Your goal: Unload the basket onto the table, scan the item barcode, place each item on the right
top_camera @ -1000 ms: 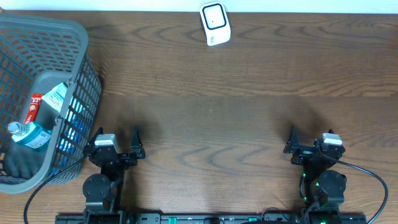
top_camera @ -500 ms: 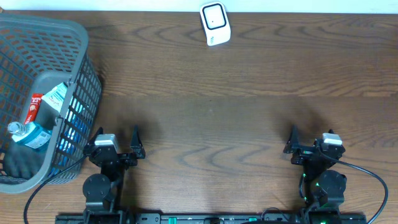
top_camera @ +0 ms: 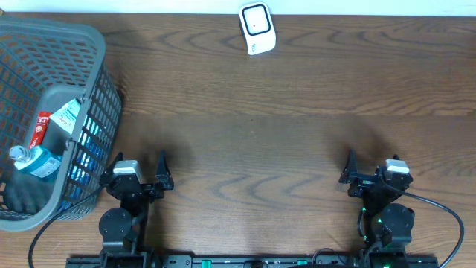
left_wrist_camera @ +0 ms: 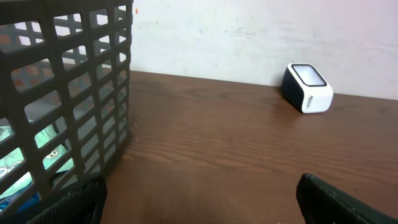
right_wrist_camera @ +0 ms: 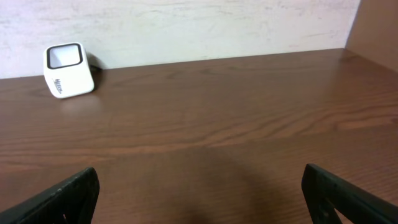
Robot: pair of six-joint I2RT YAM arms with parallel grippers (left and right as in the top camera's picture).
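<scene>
The white barcode scanner (top_camera: 257,28) with a dark window stands at the table's far edge, also visible in the left wrist view (left_wrist_camera: 307,88) and the right wrist view (right_wrist_camera: 67,70). The items lie in the grey mesh basket (top_camera: 89,45) at the left: a clear bottle with a blue label (top_camera: 33,160), a red and white tube (top_camera: 41,128) and a white and green packet (top_camera: 67,113). My left gripper (top_camera: 140,167) hovers open at the near edge beside the basket, holding nothing. My right gripper (top_camera: 370,168) is open and empty at the near right.
The basket's wall (left_wrist_camera: 62,93) fills the left of the left wrist view, close to my left finger (left_wrist_camera: 74,202). A pale wall runs behind the table's far edge. Bare wooden tabletop (top_camera: 253,134) stretches between the grippers and the scanner.
</scene>
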